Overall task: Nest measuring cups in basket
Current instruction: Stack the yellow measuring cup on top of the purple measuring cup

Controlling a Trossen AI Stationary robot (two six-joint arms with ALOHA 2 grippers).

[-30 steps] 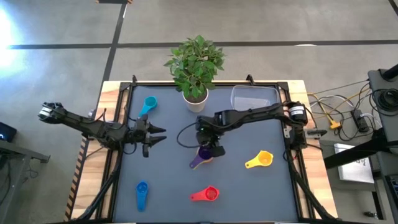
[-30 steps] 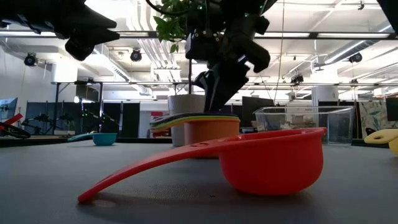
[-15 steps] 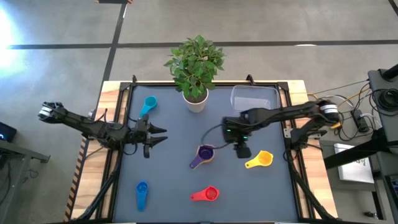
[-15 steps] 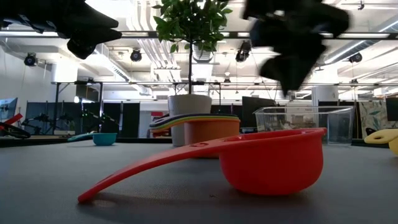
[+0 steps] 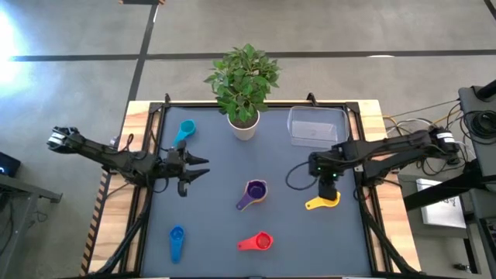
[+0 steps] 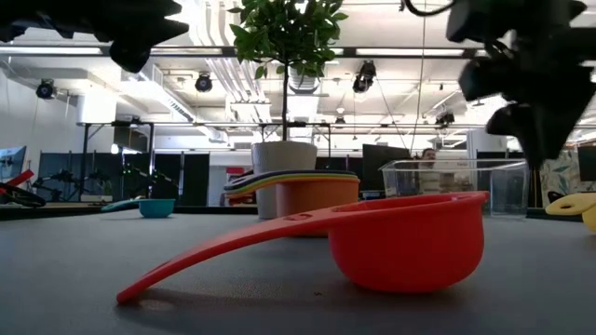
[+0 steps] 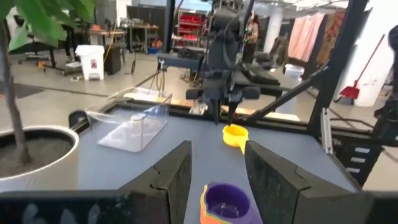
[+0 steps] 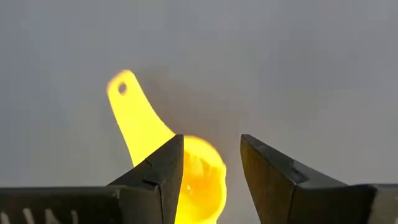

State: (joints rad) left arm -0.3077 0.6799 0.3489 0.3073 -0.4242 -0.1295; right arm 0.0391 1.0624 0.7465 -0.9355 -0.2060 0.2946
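While the basket (image 5: 316, 126) at 1 o'clock is sitting empty, I'm hovering the released right gripper (image 5: 325, 180) over the yellow cup (image 5: 325, 201), leaving 4 loose cups and 1 purple-topped stack (image 5: 255, 191) waiting.

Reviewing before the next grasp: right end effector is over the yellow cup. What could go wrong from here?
1. The right end effector, open, sits over the yellow cup's bowl edge near the handle; closing there might tip or flick it.
2. The basket lies close behind; the swing toward the purple stack could clip it.
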